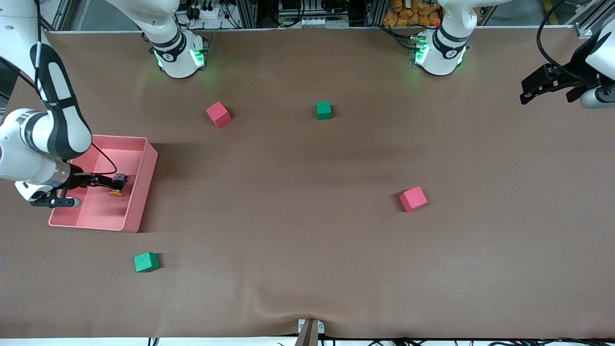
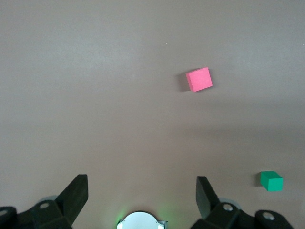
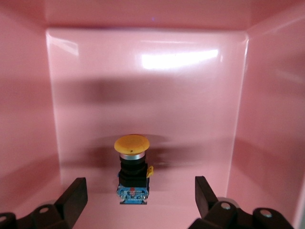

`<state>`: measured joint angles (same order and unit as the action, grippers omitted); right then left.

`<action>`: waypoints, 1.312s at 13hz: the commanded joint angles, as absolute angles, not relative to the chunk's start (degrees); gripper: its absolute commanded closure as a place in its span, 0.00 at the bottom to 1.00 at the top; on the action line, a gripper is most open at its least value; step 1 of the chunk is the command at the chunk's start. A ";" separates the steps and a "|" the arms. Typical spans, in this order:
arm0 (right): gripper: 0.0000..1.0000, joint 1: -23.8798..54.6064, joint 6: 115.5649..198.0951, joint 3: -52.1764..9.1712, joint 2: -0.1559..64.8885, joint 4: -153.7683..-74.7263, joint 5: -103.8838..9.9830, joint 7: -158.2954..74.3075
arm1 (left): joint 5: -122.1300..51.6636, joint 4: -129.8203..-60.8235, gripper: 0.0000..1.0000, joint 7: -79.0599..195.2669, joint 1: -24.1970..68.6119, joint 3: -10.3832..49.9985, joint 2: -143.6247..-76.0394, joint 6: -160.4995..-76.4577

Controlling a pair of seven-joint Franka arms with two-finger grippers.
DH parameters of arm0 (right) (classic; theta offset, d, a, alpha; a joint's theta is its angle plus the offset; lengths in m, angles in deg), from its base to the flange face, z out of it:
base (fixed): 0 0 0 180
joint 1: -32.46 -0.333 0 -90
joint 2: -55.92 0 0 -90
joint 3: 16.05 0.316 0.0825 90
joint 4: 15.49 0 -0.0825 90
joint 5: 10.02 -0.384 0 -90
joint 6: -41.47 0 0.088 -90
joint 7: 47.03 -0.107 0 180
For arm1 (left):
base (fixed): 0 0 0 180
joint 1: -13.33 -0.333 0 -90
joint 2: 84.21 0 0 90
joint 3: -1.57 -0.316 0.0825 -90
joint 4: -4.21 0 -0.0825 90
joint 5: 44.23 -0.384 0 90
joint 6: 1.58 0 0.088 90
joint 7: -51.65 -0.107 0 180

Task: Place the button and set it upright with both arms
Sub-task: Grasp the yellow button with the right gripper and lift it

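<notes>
Button (image 3: 131,168): lying on its side on the floor of the pink bin (image 1: 144,187), lower left of the front view; orange cap pointing toward the right wrist camera, bluish end away from it.
Right gripper (image 1: 113,185): lowered into the bin, jaws released and spread wide, one on each side of the button, neither touching it.
Left gripper (image 1: 540,89): waiting in the air over the worktop (image 1: 307,250) at the upper right edge of the front view, jaws released, nothing between them.
Done: nothing yet as far as visible; button not grasped, not out of the bin, not upright.
Left: close on the button, lift it clear, bring in the left arm, set it cap-up on the worktop.
Bystanders: pink cube (image 1: 218,114), green cube (image 1: 324,110), second pink cube (image 1: 413,199), second green cube (image 1: 146,262), scattered, well apart.
</notes>
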<state>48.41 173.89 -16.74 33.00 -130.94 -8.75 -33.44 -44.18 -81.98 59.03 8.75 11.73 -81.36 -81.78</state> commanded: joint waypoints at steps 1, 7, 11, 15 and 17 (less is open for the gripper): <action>0.00 49.69 177.79 -15.88 31.23 -132.73 -8.34 -32.79 | -44.75 -81.57 0.00 58.77 8.59 11.94 -81.40 -81.21; 0.16 50.04 184.54 -15.88 28.59 -135.27 -8.52 -32.70 | -44.75 -81.74 0.00 58.77 8.59 11.94 -81.49 -81.30; 0.93 50.04 184.91 -15.79 28.58 -135.55 -8.52 -32.70 | -44.75 -81.74 0.00 58.77 8.85 11.94 -81.49 -81.38; 1.00 50.13 184.38 -15.88 28.76 -135.11 -8.52 -32.70 | -44.75 -81.83 0.00 58.77 8.76 12.12 -81.57 -81.38; 1.00 50.04 184.30 -15.79 28.76 -134.93 -8.52 -32.70 | -44.75 -81.83 0.00 58.86 8.85 12.12 -81.75 -81.38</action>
<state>48.72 182.66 -16.74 27.94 -134.06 -8.80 -33.52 -44.18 -82.12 59.03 8.81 11.87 -81.53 -81.78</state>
